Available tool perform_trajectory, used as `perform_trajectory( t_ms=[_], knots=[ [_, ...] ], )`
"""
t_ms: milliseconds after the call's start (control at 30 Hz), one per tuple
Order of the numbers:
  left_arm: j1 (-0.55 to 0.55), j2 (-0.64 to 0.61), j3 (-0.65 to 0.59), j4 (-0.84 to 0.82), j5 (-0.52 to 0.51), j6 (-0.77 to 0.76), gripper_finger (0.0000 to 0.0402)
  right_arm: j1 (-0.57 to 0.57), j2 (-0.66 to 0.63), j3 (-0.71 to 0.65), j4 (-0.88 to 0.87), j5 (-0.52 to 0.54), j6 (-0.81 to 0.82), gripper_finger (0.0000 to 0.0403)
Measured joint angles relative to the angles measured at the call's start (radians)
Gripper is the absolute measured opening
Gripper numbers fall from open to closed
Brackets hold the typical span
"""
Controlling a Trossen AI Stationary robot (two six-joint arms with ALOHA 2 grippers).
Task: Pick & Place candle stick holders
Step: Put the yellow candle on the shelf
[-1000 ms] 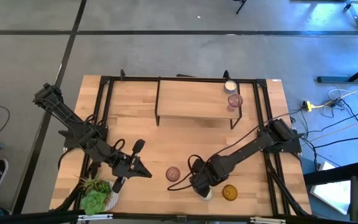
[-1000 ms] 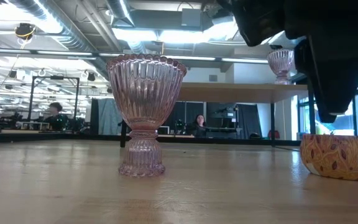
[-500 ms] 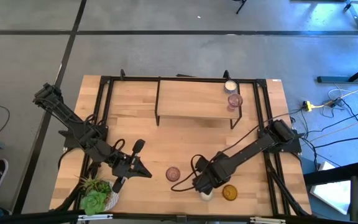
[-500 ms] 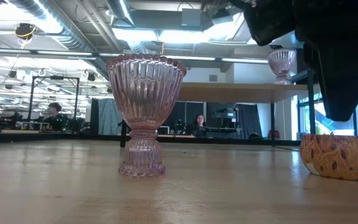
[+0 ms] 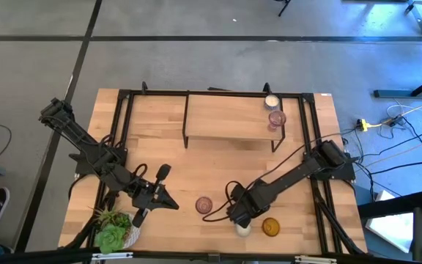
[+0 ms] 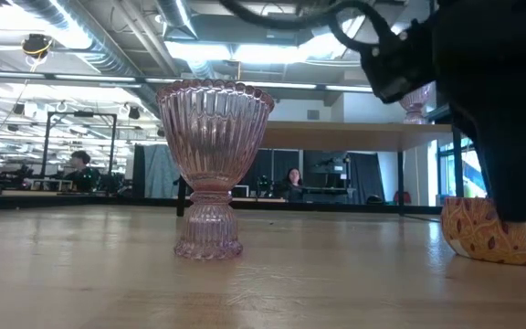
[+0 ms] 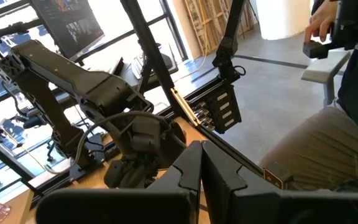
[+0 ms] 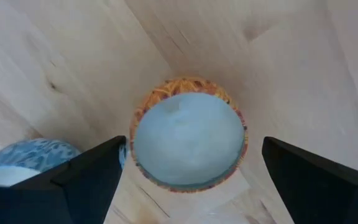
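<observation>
An amber candle stick holder (image 8: pixel 188 134) stands upright on the table near its front edge, also seen in the high view (image 5: pixel 270 227). My right gripper (image 8: pixel 191 183) hangs open above a whitish holder, pointing down, one finger on each side and apart from it. The amber holder stands just beside it (image 8: pixel 27 163). A pink holder (image 6: pixel 212 174) stands on its foot to the left (image 5: pixel 204 204). A whitish holder (image 5: pixel 271 102) and a pink one (image 5: pixel 276 118) stand on the shelf. My left gripper (image 5: pixel 171 204) waits shut at the front left.
A leafy plant in a white pot (image 5: pixel 113 233) stands at the front left corner. A wooden shelf (image 5: pixel 229 123) on black legs spans the far middle of the table. A black frame (image 5: pixel 123 117) runs along the table's sides. Bare wood lies between shelf and holders.
My right gripper has sunk straight down toward the whitish holder, drifting a little toward the table's right edge, and has stayed open. The holders have not moved.
</observation>
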Motion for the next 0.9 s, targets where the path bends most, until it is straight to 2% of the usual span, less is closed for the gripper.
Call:
perform_trajectory(
  t_ms=[300,900],
  knots=[
    [0.0,0.0,0.0,0.0,0.0,0.001,0.0004,-0.001,0.0,-0.02,0.109,0.0,-0.028,0.0379],
    [0.0,0.0,0.0,0.0,0.0,0.008,0.0004,-0.001,0.012,-0.02,0.099,-0.001,-0.01,0.038]
  ],
)
